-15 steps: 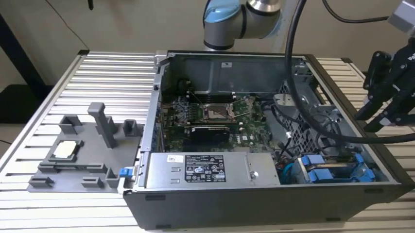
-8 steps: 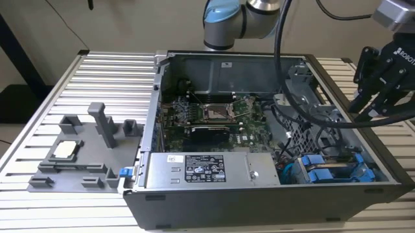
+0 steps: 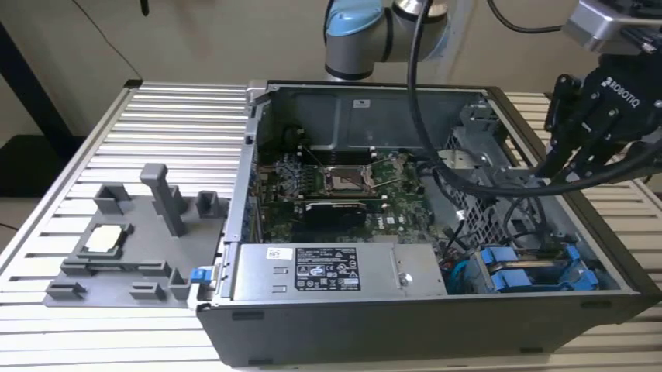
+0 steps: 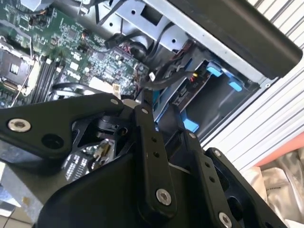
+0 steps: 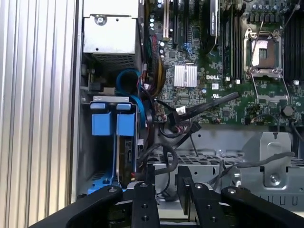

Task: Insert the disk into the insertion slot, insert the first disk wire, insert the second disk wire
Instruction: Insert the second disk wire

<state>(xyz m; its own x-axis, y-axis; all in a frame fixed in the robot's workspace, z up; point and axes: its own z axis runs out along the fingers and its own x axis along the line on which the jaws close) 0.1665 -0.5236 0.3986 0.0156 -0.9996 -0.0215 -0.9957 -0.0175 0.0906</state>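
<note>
The disk's blue carrier (image 3: 522,273) sits in the insertion slot of the grey drive cage (image 3: 598,256), at the near corner of the open computer case on the exterior view's right. In the first wrist view the blue carrier tabs (image 5: 114,124) stand side by side, with the disk's dark edge (image 5: 127,159) below them. Loose black wires (image 5: 172,127) curl beside the cage, towards the motherboard. My black gripper (image 3: 559,164) hangs above the case's side wall, over the cage area. Its fingers (image 5: 145,192) stand a small gap apart with nothing between them.
The green motherboard (image 3: 342,186) with its bare socket fills the case's middle. A labelled power supply (image 3: 331,271) lies along the near wall. A grey fixture plate (image 3: 129,240) with posts stands on the ribbed table at the exterior view's left. A thick black cable (image 3: 486,184) droops across the case.
</note>
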